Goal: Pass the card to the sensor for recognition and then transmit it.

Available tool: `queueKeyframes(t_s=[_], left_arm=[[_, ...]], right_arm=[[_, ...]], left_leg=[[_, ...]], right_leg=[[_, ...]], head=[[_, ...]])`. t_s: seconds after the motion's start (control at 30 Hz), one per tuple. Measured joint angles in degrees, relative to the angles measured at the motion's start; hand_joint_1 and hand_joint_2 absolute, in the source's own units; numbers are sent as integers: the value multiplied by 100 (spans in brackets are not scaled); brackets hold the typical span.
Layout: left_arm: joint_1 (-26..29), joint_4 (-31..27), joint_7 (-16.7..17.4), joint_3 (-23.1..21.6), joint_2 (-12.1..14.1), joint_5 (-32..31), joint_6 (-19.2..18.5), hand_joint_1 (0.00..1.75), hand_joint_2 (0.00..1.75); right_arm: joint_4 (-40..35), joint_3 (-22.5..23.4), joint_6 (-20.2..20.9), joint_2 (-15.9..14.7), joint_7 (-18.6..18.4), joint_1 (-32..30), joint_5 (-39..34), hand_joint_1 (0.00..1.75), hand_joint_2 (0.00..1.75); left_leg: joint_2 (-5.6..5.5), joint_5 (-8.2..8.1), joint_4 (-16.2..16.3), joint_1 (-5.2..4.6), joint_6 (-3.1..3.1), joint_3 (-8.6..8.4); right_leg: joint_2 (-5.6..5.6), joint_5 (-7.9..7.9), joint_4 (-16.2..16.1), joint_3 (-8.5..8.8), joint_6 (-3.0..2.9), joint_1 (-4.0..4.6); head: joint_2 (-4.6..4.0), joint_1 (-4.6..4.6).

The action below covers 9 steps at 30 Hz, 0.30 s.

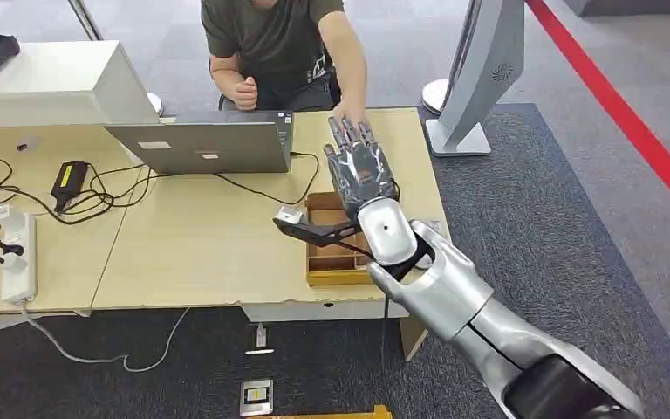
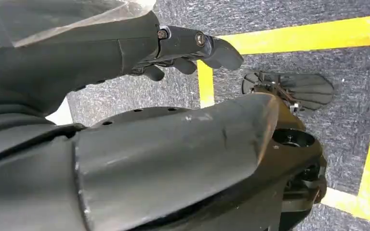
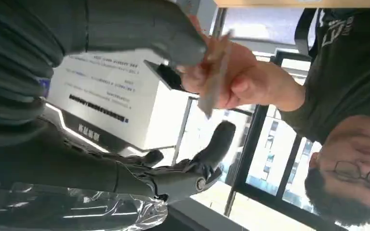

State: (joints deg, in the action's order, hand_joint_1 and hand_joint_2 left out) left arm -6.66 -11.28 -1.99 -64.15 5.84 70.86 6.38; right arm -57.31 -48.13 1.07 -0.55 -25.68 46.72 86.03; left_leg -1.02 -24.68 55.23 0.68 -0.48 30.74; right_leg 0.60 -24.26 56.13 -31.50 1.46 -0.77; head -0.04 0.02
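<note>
Over the table's [image 1: 201,253] far right corner the right hand [image 1: 360,166] is stretched out on its silver arm, back of the hand upward, fingers [image 1: 349,133] long and straight, pointing toward a person [image 1: 275,39] who sits behind the table in a dark green shirt. That person's hand [image 1: 349,112] meets the robot's fingertips from the far side. From the right wrist view, the card [image 3: 215,72] stands edge-on, thin and pale, at the tip of the grey thumb [image 3: 173,36], and the person's fingers [image 3: 236,72] are wrapped around it from the other side; the robot's darker fingers [image 3: 207,154] lie spread apart, well clear of the card. Whether the thumb still presses the card or merely touches it I cannot tell. Beneath the forearm, a shallow wooden tray [image 1: 318,262] sits near the table's front right edge, and a black bracket carrying a small grey camera [image 1: 290,216] is fixed to the right wrist. A grey laptop [image 1: 205,144] stands open farther back, with black cables [image 1: 96,196] and a white power strip [image 1: 17,253] to the left. Down by the floor, the left hand [image 2: 183,48] hangs over dark carpet crossed by yellow tape [image 2: 289,38], its fingers open and nearly straight and holding nothing.
</note>
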Motion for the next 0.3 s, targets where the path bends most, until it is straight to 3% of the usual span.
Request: queueKeyframes(t_s=[0.3], left_arm=[[5, 0, 87, 0, 0, 11, 6, 0, 0]], right_arm=[[-230, 199, 331, -77, 57, -72, 334, 0, 0]], left_leg=[[0, 0, 1, 0, 0, -2]], right_leg=[[0, 0, 0, -1, 0, 0]], head=[[0, 0]])
